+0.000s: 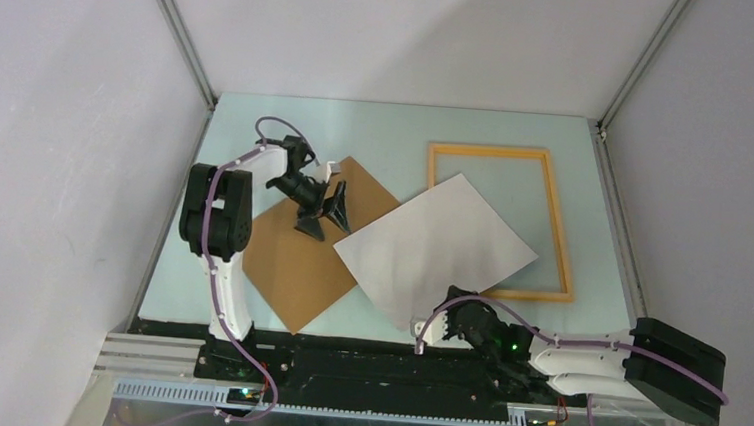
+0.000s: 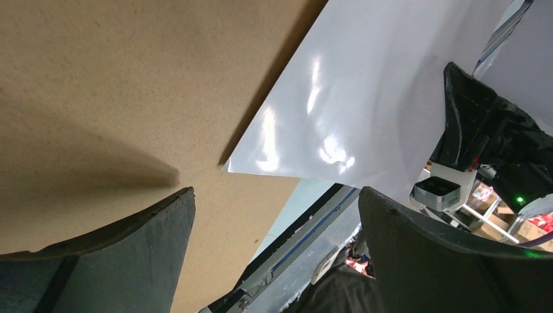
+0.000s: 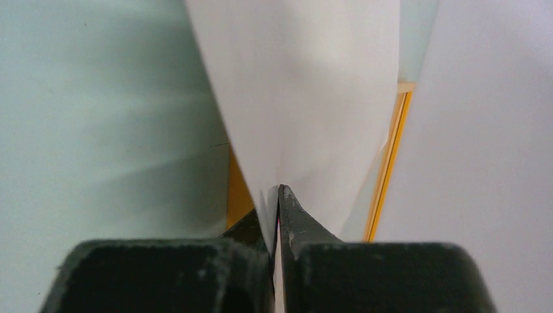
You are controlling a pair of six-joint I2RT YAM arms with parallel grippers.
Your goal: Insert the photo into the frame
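The photo (image 1: 435,245) shows its white back and hangs tilted over the middle of the table, its far corner over the orange-yellow frame (image 1: 557,222). My right gripper (image 1: 456,311) is shut on the photo's near right edge; in the right wrist view the sheet (image 3: 306,98) rises from between the closed fingertips (image 3: 278,195), with the frame's rail (image 3: 390,160) beyond. My left gripper (image 1: 325,212) hovers open over the brown backing board (image 1: 295,259), nothing between its fingers. The left wrist view shows the photo's glossy corner (image 2: 339,104) lying over the board (image 2: 117,91).
The brown backing board lies at the left, partly under the photo. White walls with metal corner posts (image 1: 180,34) close in the pale green table (image 1: 259,125). A black rail (image 1: 363,357) runs along the near edge by the arm bases.
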